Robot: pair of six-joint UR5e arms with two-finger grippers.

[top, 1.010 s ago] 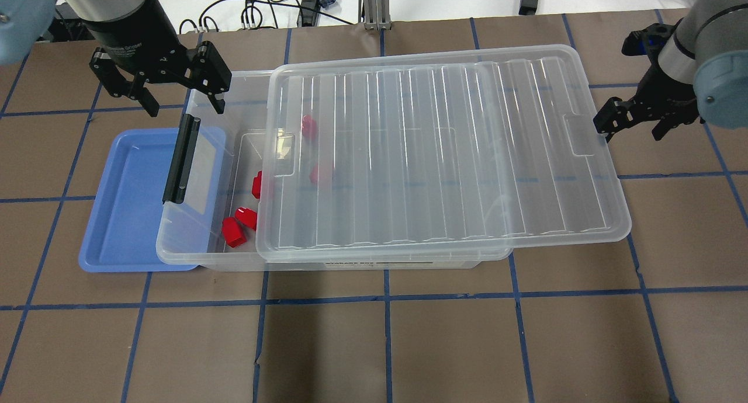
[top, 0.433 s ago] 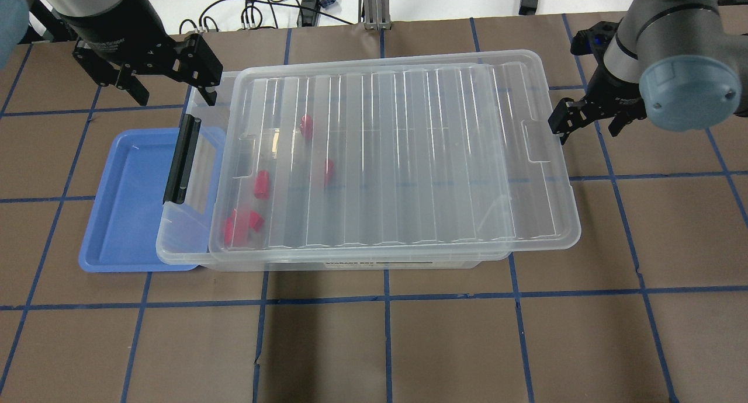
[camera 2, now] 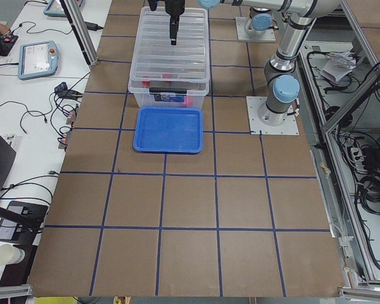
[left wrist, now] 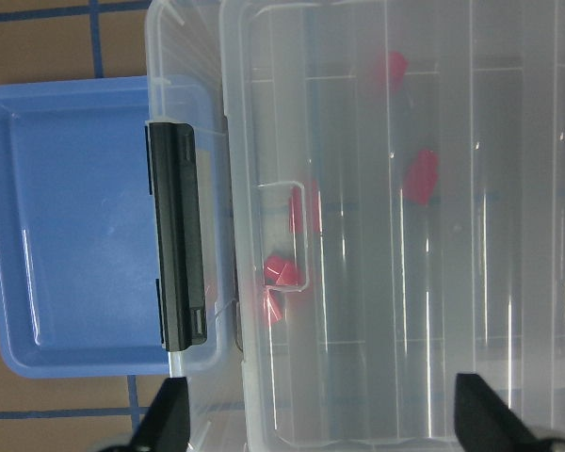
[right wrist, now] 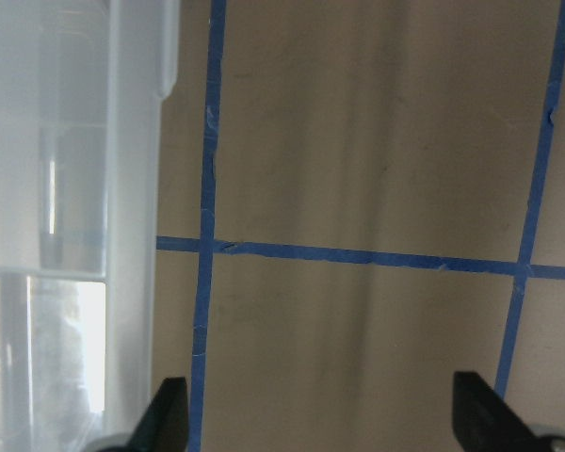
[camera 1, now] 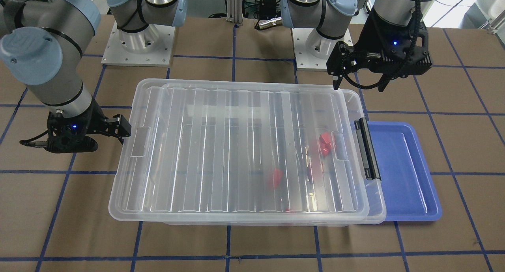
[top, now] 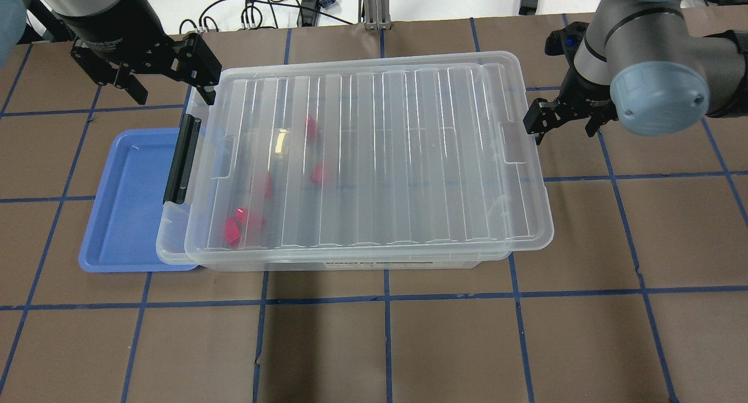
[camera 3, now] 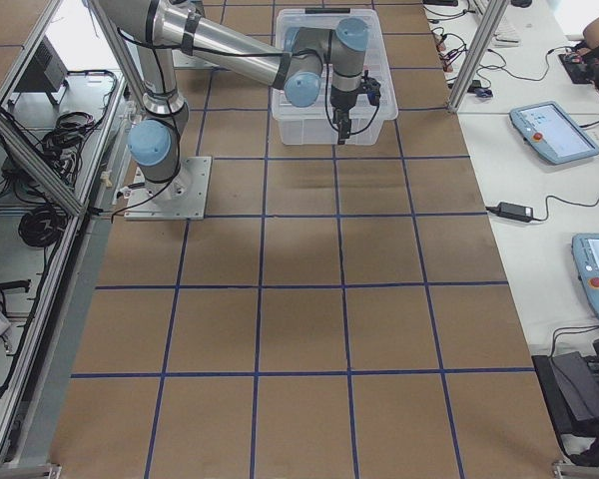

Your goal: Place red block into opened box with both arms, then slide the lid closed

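The clear lid (top: 397,157) lies over nearly the whole box (top: 170,239), leaving only a strip by the black bar (top: 182,157) bare. Several red blocks lie inside, seen through the lid, among them one red block (top: 310,125) and one (camera 1: 325,142). My right gripper (top: 561,122) is open at the lid's right short edge, one finger (camera 1: 120,130) against the rim. In the right wrist view the lid's rim (right wrist: 132,188) sits by the left fingertip. My left gripper (top: 169,87) hangs open above the box's far left corner, holding nothing.
A flat blue tray (top: 125,198) lies at the box's left end, right beside it, and shows in the left wrist view as well (left wrist: 75,235). Brown table paper with blue tape lines surrounds everything. Cables lie beyond the far edge (top: 263,6).
The lid has slid left across the box, now covering the red blocks. My right gripper moved left with its edge. The left gripper drew back slightly.
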